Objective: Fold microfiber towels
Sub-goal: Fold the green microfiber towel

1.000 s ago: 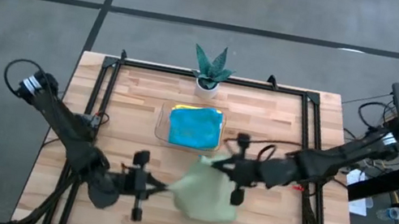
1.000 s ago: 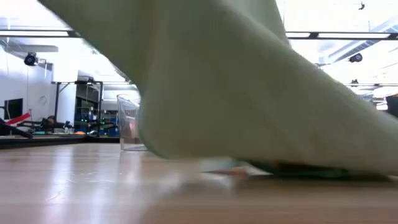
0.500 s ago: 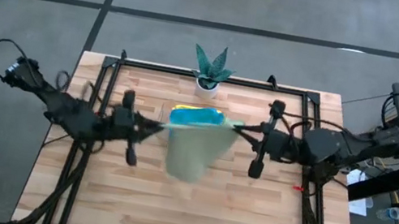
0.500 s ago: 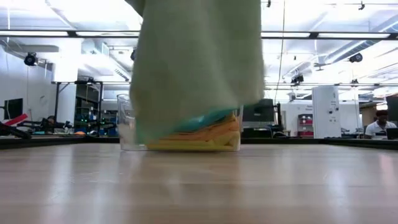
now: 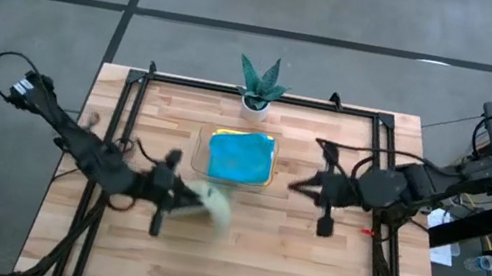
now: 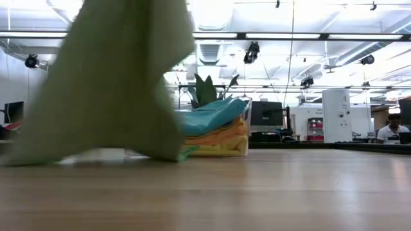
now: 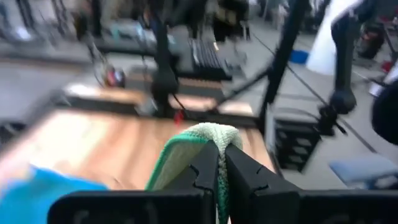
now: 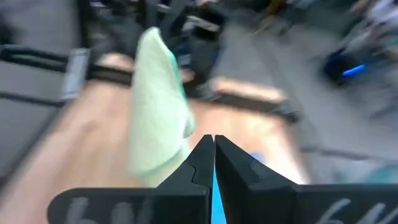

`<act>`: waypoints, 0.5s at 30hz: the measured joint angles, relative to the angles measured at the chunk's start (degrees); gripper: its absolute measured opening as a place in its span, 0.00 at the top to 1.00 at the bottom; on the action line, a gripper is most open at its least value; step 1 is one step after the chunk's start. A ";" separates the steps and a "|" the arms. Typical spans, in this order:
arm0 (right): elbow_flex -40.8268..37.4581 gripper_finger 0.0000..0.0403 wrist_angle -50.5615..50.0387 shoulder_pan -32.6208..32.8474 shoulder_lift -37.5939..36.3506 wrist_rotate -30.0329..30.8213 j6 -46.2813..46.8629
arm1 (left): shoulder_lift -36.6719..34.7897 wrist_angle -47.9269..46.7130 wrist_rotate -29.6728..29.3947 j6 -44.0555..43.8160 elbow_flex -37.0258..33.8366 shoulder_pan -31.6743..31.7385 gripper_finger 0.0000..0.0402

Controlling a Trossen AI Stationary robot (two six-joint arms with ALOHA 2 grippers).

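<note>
Pale green square microfiber towel (image 5: 211, 205) is now hanging only from the left gripper (image 5: 177, 196), clamped at seven o'clock of the clear plastic tray (image 5: 201, 146); the right gripper (image 5: 297, 184), at three o'clock, is shut and empty, so folding is restarting.

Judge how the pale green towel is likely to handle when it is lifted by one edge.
Probably floppy: the pale green towel, pinched at one edge by the left tool, drapes in a loose sheet down toward the table. Likely light, since that small pinch carries it. It may swing and bunch rather than keep its shape; its trailing end looks crumpled from above.
</note>
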 joint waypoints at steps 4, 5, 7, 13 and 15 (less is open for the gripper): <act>-5.14 0.98 -0.94 0.81 0.22 -9.34 8.21 | 7.51 0.80 1.41 -7.95 -0.64 -1.45 1.00; -6.73 0.98 -0.54 1.34 0.53 -10.37 9.77 | 9.75 1.33 1.77 -9.72 -0.59 -1.59 1.00; -9.73 0.98 0.83 2.46 0.98 -10.93 12.44 | 13.70 2.04 2.73 -13.36 0.14 -1.99 1.00; -16.58 0.98 3.62 8.05 0.63 -11.83 20.23 | 23.63 10.34 10.79 -19.49 1.53 -2.54 1.00; -19.17 0.98 5.26 10.22 0.82 -12.56 22.46 | 26.07 12.81 12.79 -20.96 1.86 -2.71 1.00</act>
